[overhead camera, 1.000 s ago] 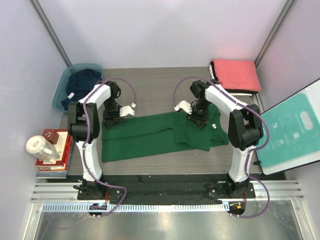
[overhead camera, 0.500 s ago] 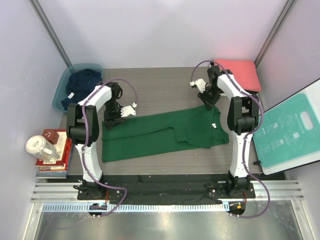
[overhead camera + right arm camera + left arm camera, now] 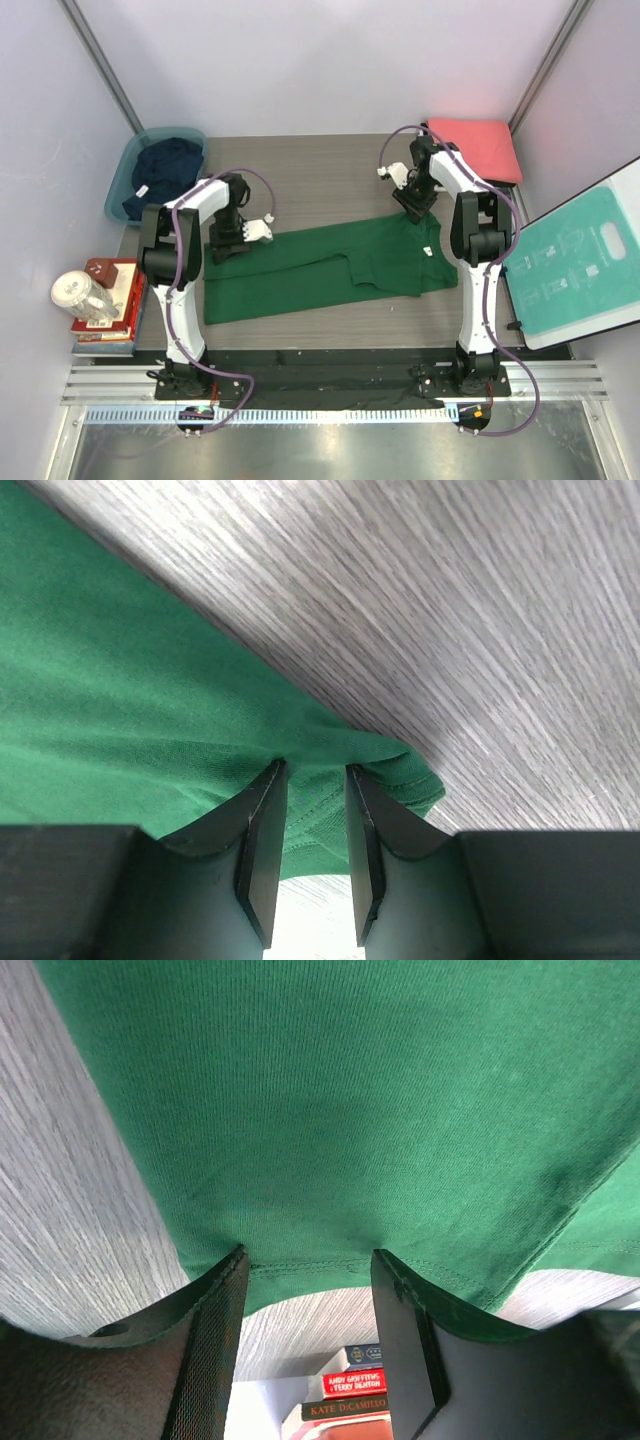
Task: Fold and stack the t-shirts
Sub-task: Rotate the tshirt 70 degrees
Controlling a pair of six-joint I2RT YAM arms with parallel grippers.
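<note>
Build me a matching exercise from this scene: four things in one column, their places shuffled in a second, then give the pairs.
Things:
1. green t-shirt
2. navy t-shirt
3. coral-red t-shirt
4. books

Places:
A. inside the teal tub at the far left
B. folded at the far right corner of the table
C. spread across the middle of the table
D. stacked at the near left, on the table

Pairs: 1-C, 2-A, 3-B, 4-D
</note>
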